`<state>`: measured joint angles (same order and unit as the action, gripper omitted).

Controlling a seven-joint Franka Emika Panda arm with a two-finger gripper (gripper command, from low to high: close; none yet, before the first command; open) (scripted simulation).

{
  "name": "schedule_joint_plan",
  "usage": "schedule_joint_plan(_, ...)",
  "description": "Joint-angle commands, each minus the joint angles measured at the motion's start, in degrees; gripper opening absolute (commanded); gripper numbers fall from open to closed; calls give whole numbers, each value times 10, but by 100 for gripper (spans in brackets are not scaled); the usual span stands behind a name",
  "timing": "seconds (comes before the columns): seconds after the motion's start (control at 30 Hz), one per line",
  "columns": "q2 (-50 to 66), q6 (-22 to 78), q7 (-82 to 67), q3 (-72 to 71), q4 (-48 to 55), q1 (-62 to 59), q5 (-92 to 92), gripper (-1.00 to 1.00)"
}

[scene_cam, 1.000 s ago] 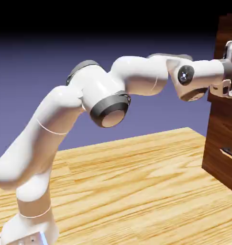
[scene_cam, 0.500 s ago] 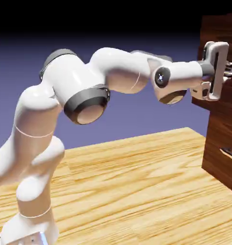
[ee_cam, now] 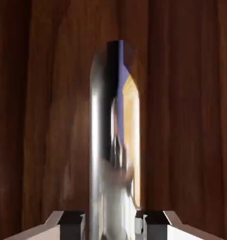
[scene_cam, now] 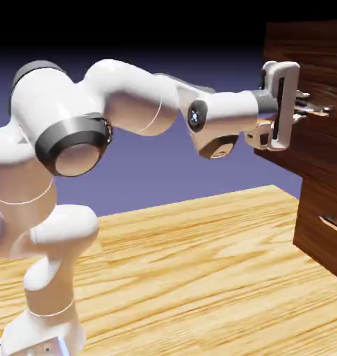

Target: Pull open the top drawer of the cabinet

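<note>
White Franka arm [scene_cam: 122, 104] folded back on itself above light wooden table [scene_cam: 199, 264], forearm level. Two-finger grey-tipped gripper [scene_cam: 311, 106] points horizontally, well above table; fingers [ee_cam: 70, 224] close together, narrow gap, flanking shiny metal handle [ee_cam: 103, 154].

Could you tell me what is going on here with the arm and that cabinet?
The white arm is working on the cabinet at the exterior view's right. Its gripper reaches level to the top drawer, which juts out well past the lower fronts. In the hand view the fingertips flank the shiny metal handle.
</note>
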<state>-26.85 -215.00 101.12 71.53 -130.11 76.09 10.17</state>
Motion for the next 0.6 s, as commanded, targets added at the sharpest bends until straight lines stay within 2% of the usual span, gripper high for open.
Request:
schedule_joint_plan(0.0,11,0,25,2,0,-8,-17,-100)
schedule_joint_plan(0.3,109,8,245,9,2,-83,-171,-100)
schedule_joint_plan(0.47,80,6,210,-85,-38,-170,-148,-100)
schedule_joint_plan(0.5,80,6,210,-85,-38,-170,-148,100)
schedule_joint_plan(0.57,70,6,201,-106,-50,-190,-142,100)
